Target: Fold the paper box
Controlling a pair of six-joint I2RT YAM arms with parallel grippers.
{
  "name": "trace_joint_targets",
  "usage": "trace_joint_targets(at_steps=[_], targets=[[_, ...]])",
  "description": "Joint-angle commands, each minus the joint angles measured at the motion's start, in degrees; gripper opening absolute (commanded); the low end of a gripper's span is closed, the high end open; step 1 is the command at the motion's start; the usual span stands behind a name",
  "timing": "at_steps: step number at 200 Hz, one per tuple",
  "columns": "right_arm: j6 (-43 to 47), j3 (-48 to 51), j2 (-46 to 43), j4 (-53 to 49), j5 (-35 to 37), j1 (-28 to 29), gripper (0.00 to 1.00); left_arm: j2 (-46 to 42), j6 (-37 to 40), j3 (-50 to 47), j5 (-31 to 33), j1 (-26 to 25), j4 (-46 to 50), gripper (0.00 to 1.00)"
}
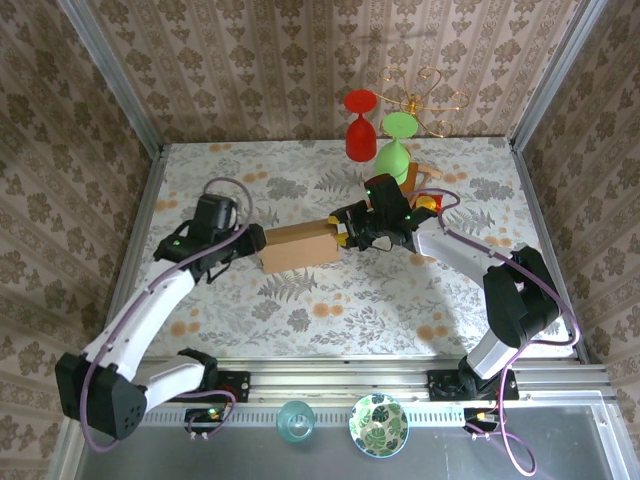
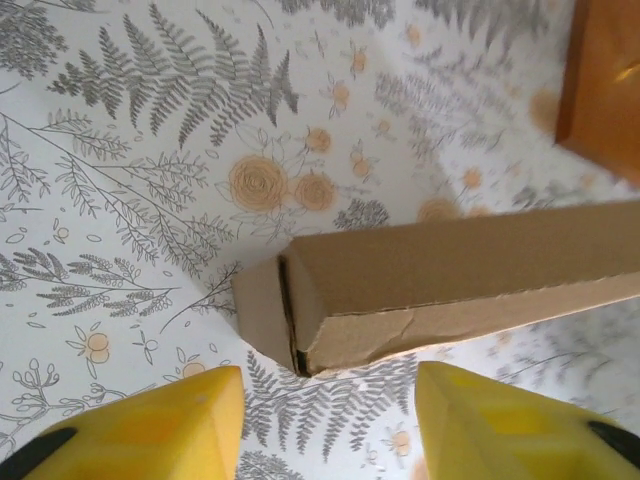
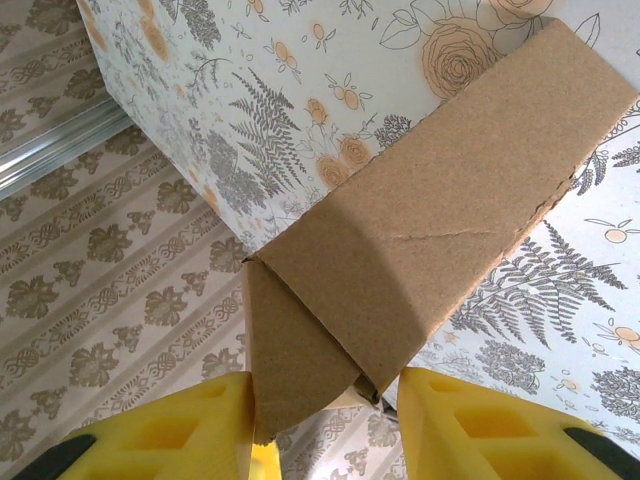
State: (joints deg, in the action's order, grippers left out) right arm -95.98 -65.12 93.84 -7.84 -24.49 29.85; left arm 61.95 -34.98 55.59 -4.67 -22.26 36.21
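Note:
The paper box (image 1: 297,247) is a tan cardboard piece folded into a long narrow shape, lying across the middle of the floral table. My right gripper (image 1: 342,230) is at its right end. In the right wrist view the box's end flap (image 3: 300,350) sits between the yellow fingers (image 3: 190,420), with my right gripper (image 3: 323,378) shut on it. My left gripper (image 1: 250,240) is at the box's left end. In the left wrist view it (image 2: 328,378) is open, and the box's creased end (image 2: 300,310) lies just beyond the fingertips, not between them.
A small wooden stand (image 1: 420,175) with a red glass (image 1: 360,125) and a green glass (image 1: 395,150) stands behind the right gripper; its corner (image 2: 605,80) is close to the box. Patterned walls enclose the table. A bowl (image 1: 378,425) and a glass (image 1: 295,420) sit below the front rail.

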Motion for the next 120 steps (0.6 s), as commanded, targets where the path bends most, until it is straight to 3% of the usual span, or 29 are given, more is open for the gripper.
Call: trace_joint_targets(at_steps=[1,39,83,120], targets=[[1.0,1.0,1.5,-2.2,0.0,0.0,0.41,-3.7,-12.2,-1.4,-8.7,4.7,-2.8,0.53],[1.2,0.8,1.7,-2.4,-0.2,0.0,0.40,-2.8,-23.9,-6.3,-18.1,11.5,-11.1,0.55],[1.4,0.7,1.8,-2.6,-0.2,-0.1,0.40,2.0,-26.6,-7.5,-20.6,11.7,-15.8,0.55],[1.6,0.7,1.8,-2.6,-0.2,-0.2,0.40,2.0,-28.4,-11.7,-21.3,11.7,-18.1,0.46]])
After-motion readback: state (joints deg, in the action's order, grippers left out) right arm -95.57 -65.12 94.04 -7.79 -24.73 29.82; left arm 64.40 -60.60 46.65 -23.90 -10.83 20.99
